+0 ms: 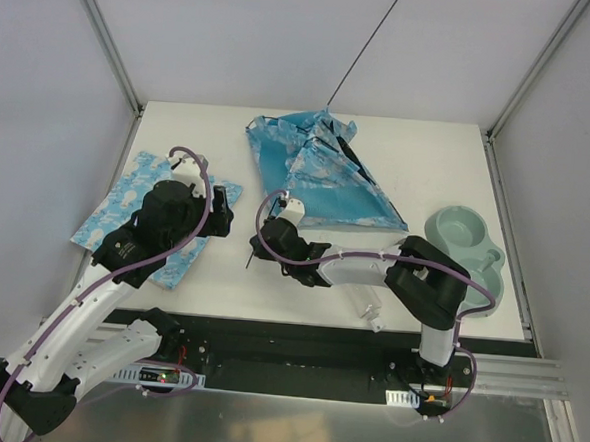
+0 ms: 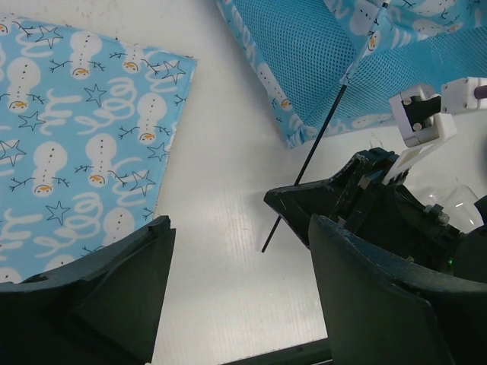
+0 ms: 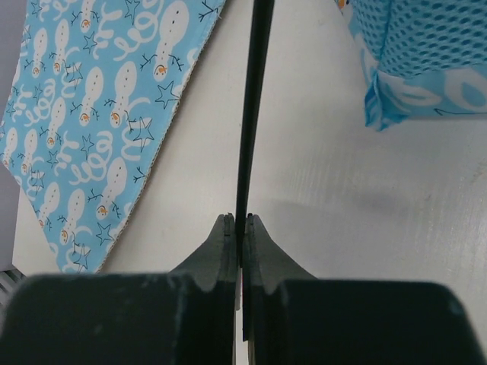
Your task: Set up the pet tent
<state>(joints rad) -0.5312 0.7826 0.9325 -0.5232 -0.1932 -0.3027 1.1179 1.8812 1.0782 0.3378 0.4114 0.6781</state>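
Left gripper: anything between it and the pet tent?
Mostly bare table between the open left gripper and the pet tent. The tent's thin black pole slants across that gap, and the right gripper, shut on it, sits at the gap's right side. The snowman mat lies off to the left.

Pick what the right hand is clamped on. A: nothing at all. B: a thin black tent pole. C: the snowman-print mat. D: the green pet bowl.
B: in the right wrist view the right hand is shut tight on the thin black pole, which runs straight out from it.
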